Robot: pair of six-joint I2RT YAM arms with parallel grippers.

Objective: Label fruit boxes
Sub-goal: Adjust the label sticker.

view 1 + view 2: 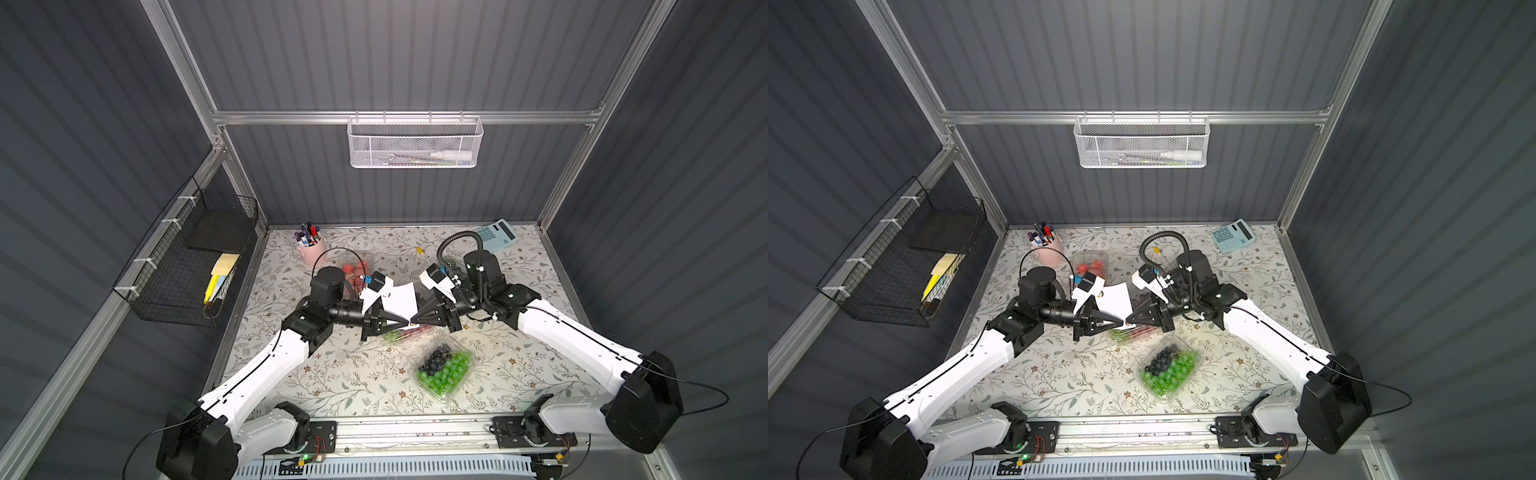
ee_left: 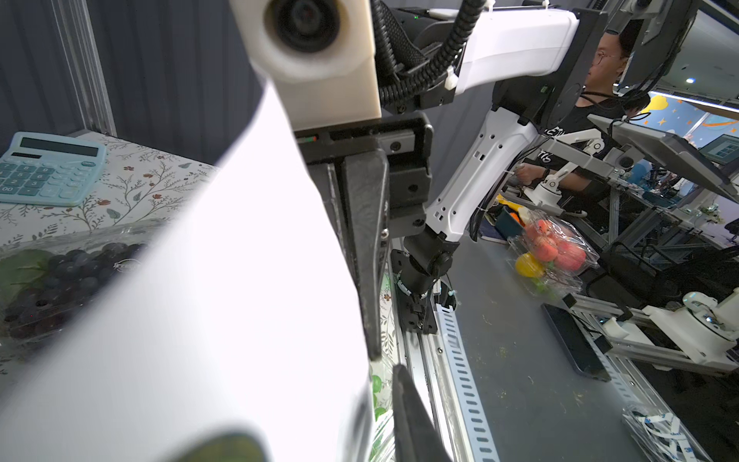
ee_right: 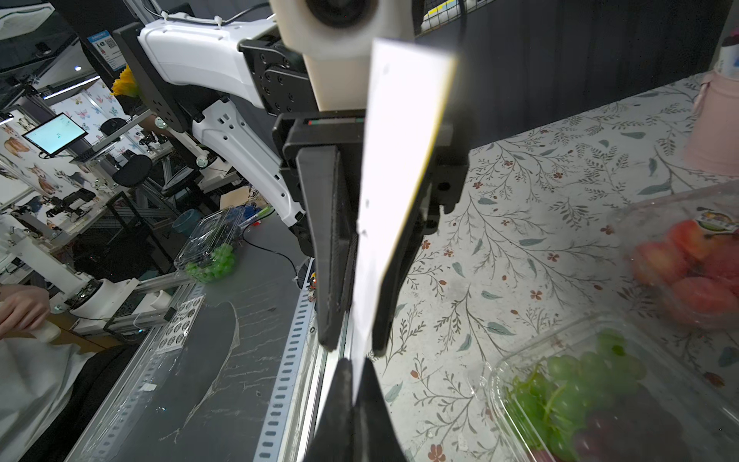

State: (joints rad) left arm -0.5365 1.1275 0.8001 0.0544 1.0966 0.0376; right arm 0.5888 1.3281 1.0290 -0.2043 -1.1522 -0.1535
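The left arm (image 1: 259, 374) and right arm (image 1: 582, 338) reach inward, claws tip to tip. The right gripper (image 1: 413, 321) pinches a white sheet (image 1: 401, 300). Facing it, the left gripper (image 1: 402, 323) has its jaws slightly parted astride that sheet.

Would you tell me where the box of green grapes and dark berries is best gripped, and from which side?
The grape-and-berry box lies flat and closed, with one corner pointing at the table's front edge. It is probably best gripped by the rim at that corner, coming in low from the front. The clear lid looks too broad for the fingers.
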